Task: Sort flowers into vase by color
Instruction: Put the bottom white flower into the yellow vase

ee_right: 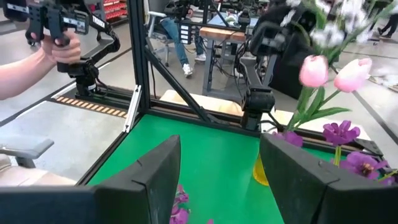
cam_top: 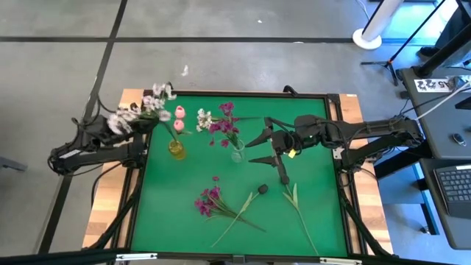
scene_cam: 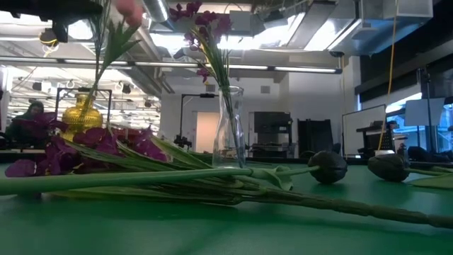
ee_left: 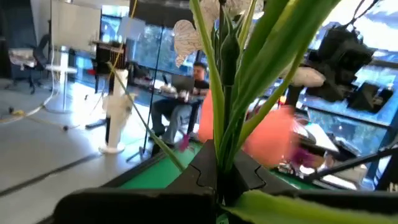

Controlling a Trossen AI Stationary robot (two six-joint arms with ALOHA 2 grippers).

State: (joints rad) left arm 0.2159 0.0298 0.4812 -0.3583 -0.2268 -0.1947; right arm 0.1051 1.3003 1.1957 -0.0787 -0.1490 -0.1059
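Midway: left gripper [cam_top: 132, 118] clamps a white sprig [cam_top: 151, 103] over the yellow vase [cam_top: 176, 148] (pink blooms inside), right gripper [cam_top: 263, 147] hangs open, several flowers [cam_top: 213, 202] await on the surface [cam_top: 309, 243].

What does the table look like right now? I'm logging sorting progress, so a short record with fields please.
left gripper: shut on white flowers, held near the yellow vase
right gripper: open, empty, beside the clear vase
yellow vase: pink flowers
clear vase: purple flowers
lying on green mat: purple sprig, two dark-headed stems
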